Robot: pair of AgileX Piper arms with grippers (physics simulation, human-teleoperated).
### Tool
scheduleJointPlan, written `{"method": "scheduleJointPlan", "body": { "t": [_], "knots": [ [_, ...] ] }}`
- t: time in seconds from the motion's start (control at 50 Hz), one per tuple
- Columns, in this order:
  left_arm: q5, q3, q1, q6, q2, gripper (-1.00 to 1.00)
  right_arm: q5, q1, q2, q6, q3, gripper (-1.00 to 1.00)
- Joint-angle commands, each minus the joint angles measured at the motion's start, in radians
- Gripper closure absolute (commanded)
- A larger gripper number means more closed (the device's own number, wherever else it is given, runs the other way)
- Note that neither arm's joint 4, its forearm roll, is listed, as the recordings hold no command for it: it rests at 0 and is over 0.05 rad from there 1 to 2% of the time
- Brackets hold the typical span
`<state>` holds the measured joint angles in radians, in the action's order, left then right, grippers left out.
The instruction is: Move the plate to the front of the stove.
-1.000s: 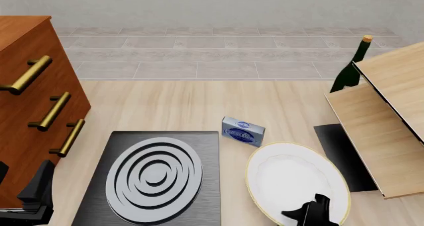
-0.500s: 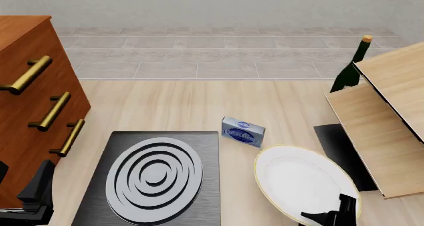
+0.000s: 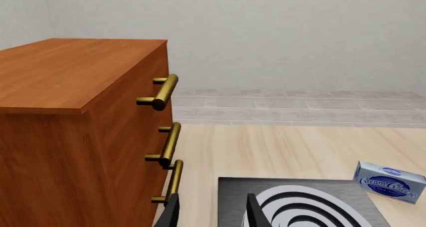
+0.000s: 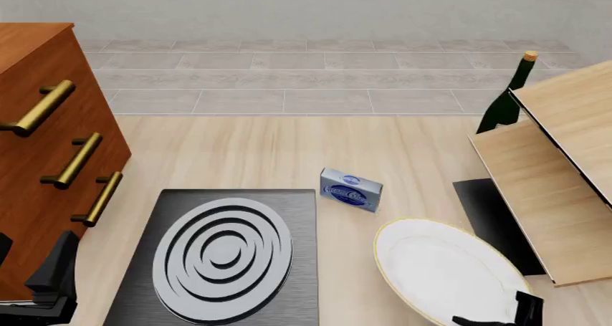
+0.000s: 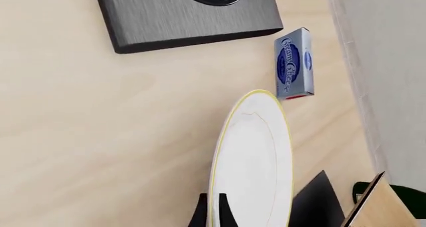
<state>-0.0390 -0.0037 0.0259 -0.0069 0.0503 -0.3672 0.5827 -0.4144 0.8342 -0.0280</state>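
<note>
1. Your left gripper (image 3: 211, 214) shows in its wrist view with the two dark fingers apart and nothing between them, aimed along the wooden dresser (image 4: 39, 154) toward the stove (image 4: 222, 258).
2. The stove lies flat on the table (image 4: 249, 154), its ringed burner (image 4: 222, 260) just right of the dresser's brass handles (image 4: 73, 160).
3. A small blue-white box (image 4: 351, 188) stands behind the gap between stove and plate, close to both, touching neither.
4. Your right gripper (image 5: 211, 209) is clamped on the near edge of the plate (image 4: 445, 270); its wrist view shows a finger on each side of the gold rim.
5. The plate sits right of the stove, tilted, its right edge over the black mat (image 4: 497, 222).
6. A wooden shelf (image 4: 555, 175) overhangs the mat at far right, with a green bottle (image 4: 505, 100) behind it.
</note>
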Motion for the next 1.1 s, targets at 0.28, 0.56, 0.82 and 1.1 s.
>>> {"method": "scheduleJointPlan", "body": {
  "t": [0.28,0.56,0.82,1.1],
  "knots": [
    [0.0,0.0,0.0,0.0,0.0,-1.0,-0.188,0.064,0.253,0.071,-0.066,1.0],
    [0.0,0.0,0.0,0.0,0.0,-1.0,-0.063,0.13,0.178,0.089,-0.058,1.0],
    [0.0,0.0,0.0,0.0,0.0,-1.0,-0.052,0.141,0.205,0.129,-0.045,1.0],
    [0.0,0.0,0.0,0.0,0.0,-1.0,-0.104,0.128,0.307,0.188,-0.027,1.0]
  ]
}}
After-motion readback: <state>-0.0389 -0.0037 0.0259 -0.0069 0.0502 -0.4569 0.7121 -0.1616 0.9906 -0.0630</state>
